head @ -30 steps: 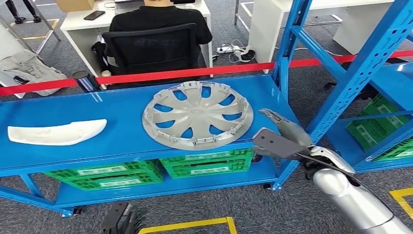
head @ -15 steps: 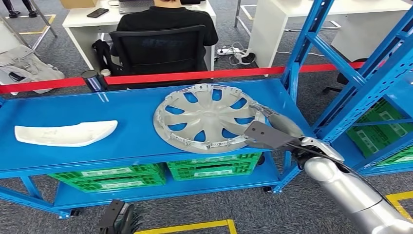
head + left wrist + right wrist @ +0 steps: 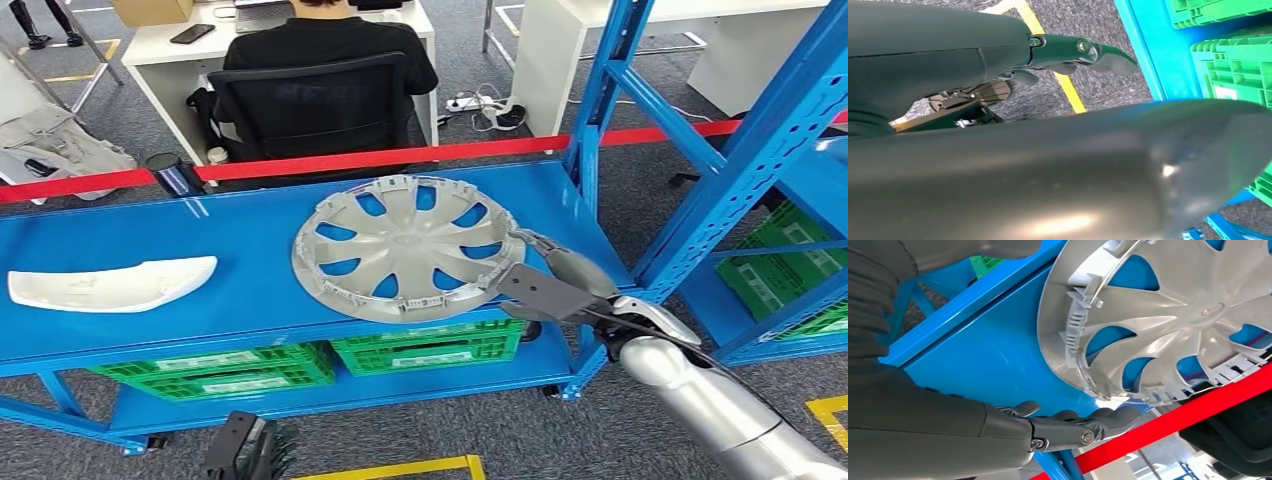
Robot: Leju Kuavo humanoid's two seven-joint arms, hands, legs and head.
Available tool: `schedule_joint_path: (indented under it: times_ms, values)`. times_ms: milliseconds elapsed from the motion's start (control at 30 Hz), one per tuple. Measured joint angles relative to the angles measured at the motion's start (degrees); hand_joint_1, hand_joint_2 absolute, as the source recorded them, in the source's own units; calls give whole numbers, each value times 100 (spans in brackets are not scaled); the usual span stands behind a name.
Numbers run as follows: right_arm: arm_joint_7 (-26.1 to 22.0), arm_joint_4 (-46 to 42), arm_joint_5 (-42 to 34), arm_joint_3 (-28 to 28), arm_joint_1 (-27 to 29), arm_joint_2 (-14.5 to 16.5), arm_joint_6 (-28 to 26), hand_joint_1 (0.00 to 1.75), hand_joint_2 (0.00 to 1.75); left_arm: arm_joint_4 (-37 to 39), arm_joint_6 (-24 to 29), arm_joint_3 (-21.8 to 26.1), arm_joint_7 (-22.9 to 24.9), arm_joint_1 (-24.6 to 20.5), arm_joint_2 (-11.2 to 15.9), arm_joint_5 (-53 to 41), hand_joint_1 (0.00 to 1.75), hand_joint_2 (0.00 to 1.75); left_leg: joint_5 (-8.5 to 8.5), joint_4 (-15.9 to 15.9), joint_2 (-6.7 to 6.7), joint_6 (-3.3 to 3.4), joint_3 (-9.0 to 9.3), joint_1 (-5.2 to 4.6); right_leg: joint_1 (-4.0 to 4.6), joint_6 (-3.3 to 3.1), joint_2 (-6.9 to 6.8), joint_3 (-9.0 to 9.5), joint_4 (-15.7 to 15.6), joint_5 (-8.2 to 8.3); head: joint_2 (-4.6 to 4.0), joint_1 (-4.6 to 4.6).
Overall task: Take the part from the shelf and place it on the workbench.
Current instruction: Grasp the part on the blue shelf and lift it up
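Bumper pc (image 3: 110,284) left of hubcap (image 3: 405,246)

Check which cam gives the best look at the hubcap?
Head view: the whole hubcap lies flat on the blue shelf, the right hand at its near-right rim. The right wrist view shows part of its rim and spokes close up. The left wrist view faces floor and green crates.
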Motion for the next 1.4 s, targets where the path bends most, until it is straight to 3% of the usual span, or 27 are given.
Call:
schedule_joint_path:
  times_ms: [133,200,767,1033,1400]
  values:
    - [13,-45,-3,-3,50,-5,-23,0,175,1,0,0,-10,2,1,0,0,0,11,-30,0,-163,17,16,10,-15,-1,4,1,-7,0,0]
    - [22,-77,-3,-10,74,-14,-38,0,175,1,0,0,-20,5,2,0,0,0,12,-34,0,-198,18,20,13,-18,-3,9,1,-9,1,1]
    - [131,-109,55,-5,-106,-59,90,0,175,7,-12,0,-50,19,2,-8,0,0,4,-20,0,-191,18,11,-11,10,-5,44,-36,9,0,2]
    - [285,755,11,372,-1111,-201,619,0,175,7,-86,0,-47,21,-1,-16,0,0,6,-16,1,-186,20,10,-15,18,-4,46,-36,14,1,1]
    - [188,2310,-21,1291,-2334,-95,958,0,175,7,-101,0,-39,52,-4,132,0,0,7,-14,0,-184,19,10,-14,20,-3,47,-36,15,0,1]
